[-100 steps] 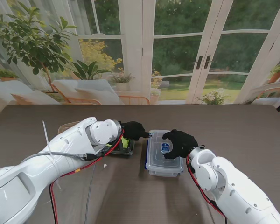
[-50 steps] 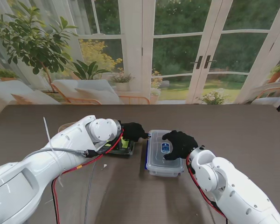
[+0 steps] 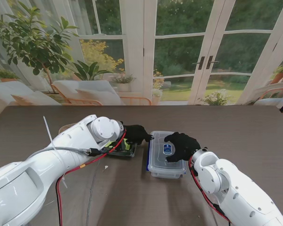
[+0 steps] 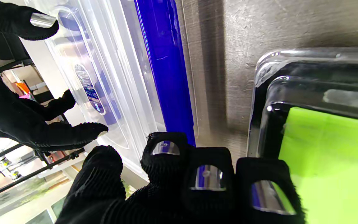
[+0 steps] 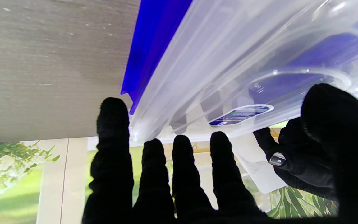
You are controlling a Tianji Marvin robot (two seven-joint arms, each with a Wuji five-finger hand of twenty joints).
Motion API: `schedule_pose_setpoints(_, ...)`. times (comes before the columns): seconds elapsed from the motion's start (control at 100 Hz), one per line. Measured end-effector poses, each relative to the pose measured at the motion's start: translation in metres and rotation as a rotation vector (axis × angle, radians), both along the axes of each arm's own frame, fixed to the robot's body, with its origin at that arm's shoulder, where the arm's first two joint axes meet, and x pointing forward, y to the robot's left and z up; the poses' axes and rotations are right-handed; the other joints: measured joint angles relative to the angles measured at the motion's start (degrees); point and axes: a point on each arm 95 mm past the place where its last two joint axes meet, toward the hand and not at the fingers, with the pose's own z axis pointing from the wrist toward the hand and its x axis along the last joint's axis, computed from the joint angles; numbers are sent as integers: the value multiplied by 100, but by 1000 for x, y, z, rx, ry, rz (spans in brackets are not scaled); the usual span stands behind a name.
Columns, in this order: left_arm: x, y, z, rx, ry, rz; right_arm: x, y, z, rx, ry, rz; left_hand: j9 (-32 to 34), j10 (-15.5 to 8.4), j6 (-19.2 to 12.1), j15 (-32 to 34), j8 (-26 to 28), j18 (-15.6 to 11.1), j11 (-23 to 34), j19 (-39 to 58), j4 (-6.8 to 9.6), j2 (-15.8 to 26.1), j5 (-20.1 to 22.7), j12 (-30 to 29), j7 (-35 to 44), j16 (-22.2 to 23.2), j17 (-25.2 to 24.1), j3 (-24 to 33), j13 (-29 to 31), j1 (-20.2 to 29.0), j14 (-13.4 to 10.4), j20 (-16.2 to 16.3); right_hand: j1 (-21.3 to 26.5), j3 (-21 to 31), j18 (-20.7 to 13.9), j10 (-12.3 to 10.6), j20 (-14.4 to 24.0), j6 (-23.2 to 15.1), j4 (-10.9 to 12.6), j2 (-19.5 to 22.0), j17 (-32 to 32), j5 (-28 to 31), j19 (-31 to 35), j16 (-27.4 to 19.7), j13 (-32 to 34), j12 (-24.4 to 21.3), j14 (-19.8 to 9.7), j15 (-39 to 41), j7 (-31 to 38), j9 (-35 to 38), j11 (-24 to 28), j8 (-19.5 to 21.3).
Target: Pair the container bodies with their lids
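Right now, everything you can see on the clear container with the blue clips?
The clear container is rectangular, translucent plastic, lid on, lying flat mid-table. Blue clip runs along its left side; an oval blue label sits on the lid. The right hand rests on top, fingers spread; the left hand reaches its far-left corner.

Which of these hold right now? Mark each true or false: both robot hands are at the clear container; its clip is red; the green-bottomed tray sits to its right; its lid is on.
1. Both hands at the clear container: true; left robot hand, right robot hand.
2. Clip is red: false, the clip is blue.
3. The green-bottomed tray sits to its right: false, to its left.
4. Lid is on: true.
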Motion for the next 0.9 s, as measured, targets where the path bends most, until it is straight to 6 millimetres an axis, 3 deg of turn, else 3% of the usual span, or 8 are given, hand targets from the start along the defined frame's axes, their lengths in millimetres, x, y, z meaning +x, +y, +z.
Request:
schedule_pose_setpoints(0.55,-20,-2,18,-38,-121,-5,0,1,0,2,6,2,10,30,148,-1,10,19,-17,2,0,0,303,-101,125,-52,1,0,0,0,4,7,0,0,-1,0,0,0,0,2,-1,0,0,-1,-50,0,0,-11,0,0,1,29)
schedule_pose_setpoints(0.63,-31,-1,25,-41,-163,-5,0,1,0,2,6,2,79,169,95,-177,35,59,-607,2,0,0,442,-466,195,-175,1,0,2,0,87,1,0,0,-1,0,0,0,0,4,-1,0,0,-1,-50,0,0,-11,0,0,1,29)
schedule_pose_setpoints(0.77,-53,9,31,-83,-183,58,0,1,0,3,6,0,139,596,15,-899,56,298,-2363,4,0,0,725,-1229,271,-403,1,0,3,-2,451,-145,0,0,-2,0,0,0,0,9,-1,2,0,-1,-50,0,0,-11,0,0,1,30)
schedule_pose_setpoints(0.83,-62,14,28,-106,-168,101,0,1,0,3,7,0,150,686,4,-1069,74,376,-2667,4,0,0,796,-1312,299,-428,-1,0,3,-2,554,-169,0,0,-2,0,0,0,0,10,-1,5,0,-1,-50,0,0,-11,1,0,1,30)
schedule_pose_setpoints(0.9,-73,20,21,-126,-138,136,0,1,0,4,8,-1,150,701,3,-1079,67,400,-2571,5,0,-1,801,-1175,299,-416,-1,0,2,-2,572,-169,0,0,-2,0,0,0,0,11,-1,5,0,-1,-51,0,0,-11,1,0,1,30)
